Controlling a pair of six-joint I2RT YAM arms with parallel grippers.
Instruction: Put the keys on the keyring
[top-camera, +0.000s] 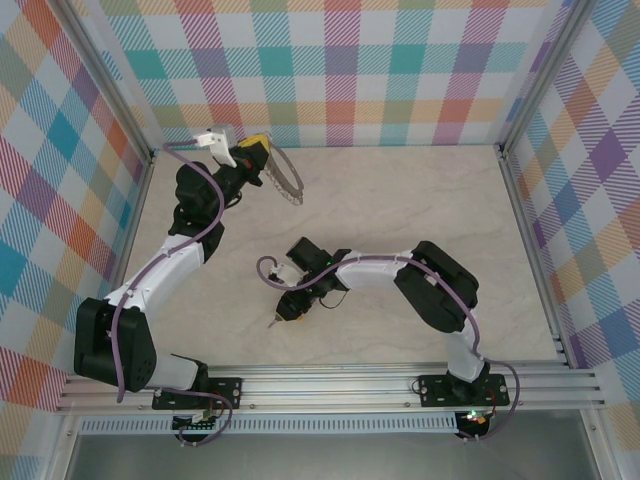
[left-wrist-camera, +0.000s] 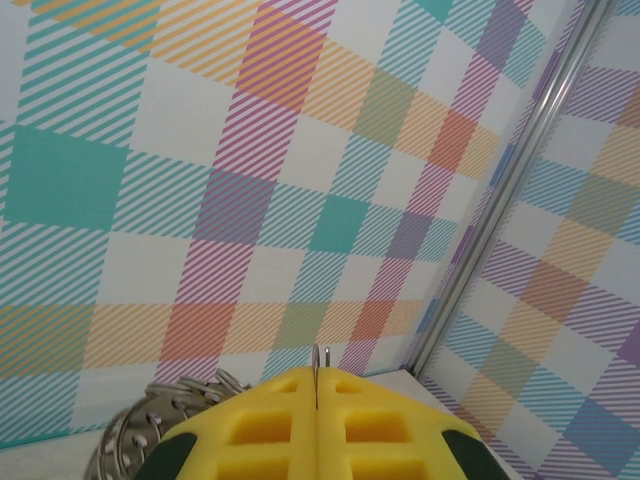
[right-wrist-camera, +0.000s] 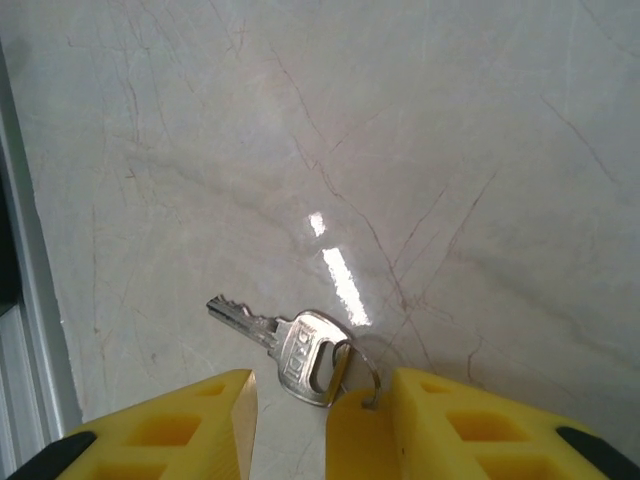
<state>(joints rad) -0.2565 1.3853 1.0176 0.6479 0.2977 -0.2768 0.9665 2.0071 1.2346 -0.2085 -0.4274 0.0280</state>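
Step in hand: grasp key, carry toward keyring. State: right end effector narrowly parted, nothing clamped. key just beyond tips at tabletop 7 o'clock, head clear of right finger; lying or hanging, cannot tell. Advice: centre jaws over head, pinch edges, leave hole clear. Meanwhile left end effector closed on keyring at 11 o'clock corner. Hazards: checked wall close behind keyring; small split loop in key head may snag.

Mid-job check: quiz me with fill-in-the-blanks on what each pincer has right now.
The left pincer is shut on the thin wire of the ___.
The silver ___ shows at the tips of the right pincer.
The right pincer's fingers are ___, with bare table visible between them.
Missing: ring; key; open.
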